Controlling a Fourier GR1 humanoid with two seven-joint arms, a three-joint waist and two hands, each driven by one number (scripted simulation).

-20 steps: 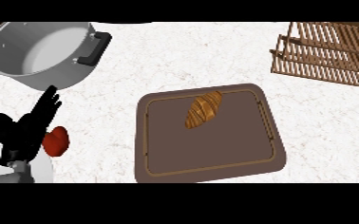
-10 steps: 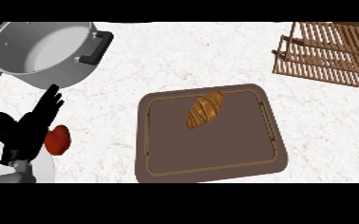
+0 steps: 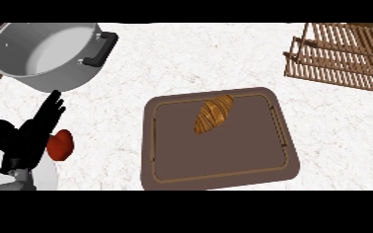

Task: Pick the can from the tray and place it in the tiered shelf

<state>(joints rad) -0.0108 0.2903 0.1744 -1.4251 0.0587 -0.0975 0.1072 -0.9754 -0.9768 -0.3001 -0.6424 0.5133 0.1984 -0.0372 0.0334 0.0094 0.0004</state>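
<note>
- Left hand shows at the left edge of my head view, low down, with its black fingers straight and pointing up and a little to the right; they are apart and hold nothing.
- Just right of this hand, touching its edge as far as I can see, there is a red rounded thing; I cannot tell what it is.
- Under the hand I see a pale grey rounded surface, partly hidden by the hand.
- Above the hand, near the fingertips but not touching them, stands a grey pot with a black handle on its right side.
- To the right of the hand, well apart, a brown tray lies on the white speckled table.
- On the tray lies a croissant, tilted, in the upper middle part.
- No can shows on the tray from my view.
- Far to the upper right of the hand stands the wooden tiered shelf, cut by the edge of the view.
- Right hand does not show in my view.
</note>
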